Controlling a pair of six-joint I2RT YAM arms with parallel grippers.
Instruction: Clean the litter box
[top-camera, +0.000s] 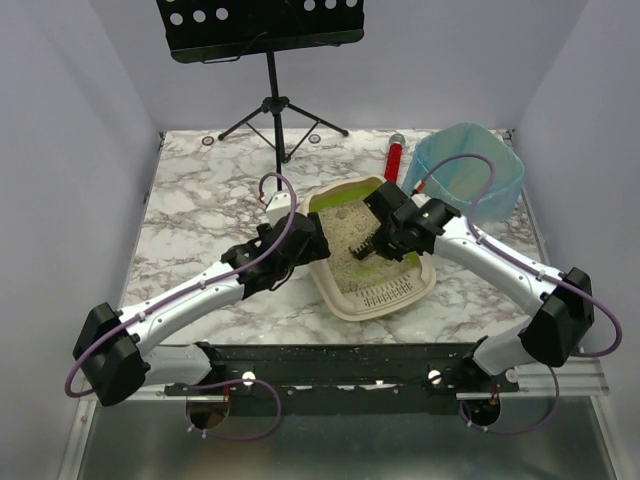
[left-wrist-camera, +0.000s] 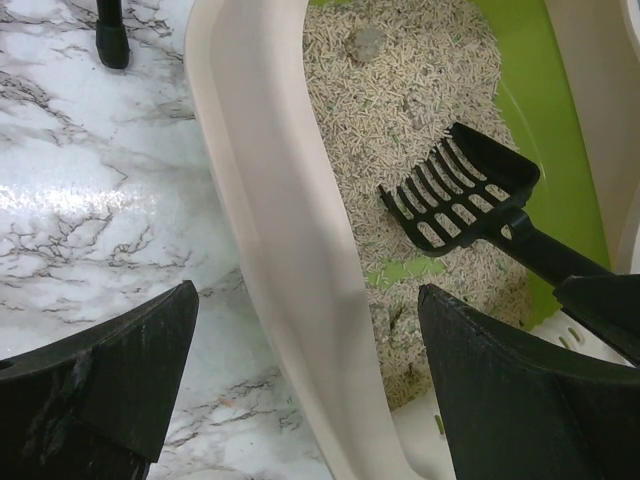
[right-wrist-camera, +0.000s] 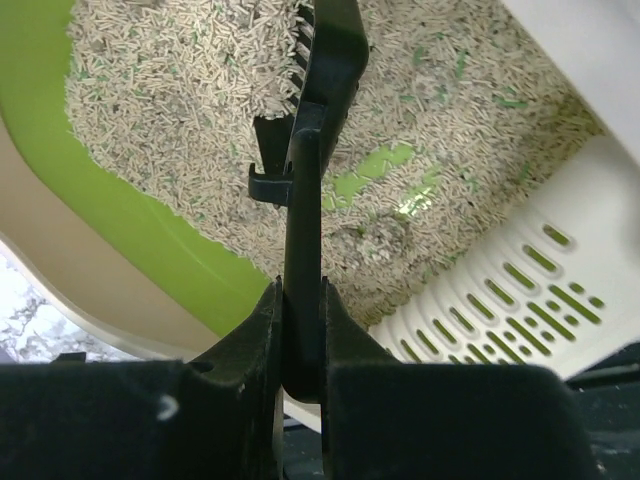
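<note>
Scooping looks barely begun, by my reading: the litter box (top-camera: 350, 311) sits mid-table between the two arms, grille end toward the bases. The black slotted scoop (left-wrist-camera: 460, 190) is in the granules with nothing I can see on its tines. My right gripper (right-wrist-camera: 303, 300) is clenched on the scoop's handle, holding the blade edge-on in the litter. My left gripper (left-wrist-camera: 305, 300) is spread wide across the box's near wall, one finger (left-wrist-camera: 120, 380) over the marble table (top-camera: 200, 200) and the other over the inside, and I can't see it pinching anything. A greyish clump (right-wrist-camera: 378, 240) lies beside a bare green patch (right-wrist-camera: 375, 165) of the floor, and another clump (left-wrist-camera: 365, 42) sits at the far end. Both appear to need lifting out. The bin with the blue bag (top-camera: 470, 170) stands just beyond the right arm, ready for the waste. A red-handled object (top-camera: 395, 158) lies between bin and box, and I can't tell what it is. A music stand (top-camera: 270, 30) rises behind, well clear of the path to the bin.
</note>
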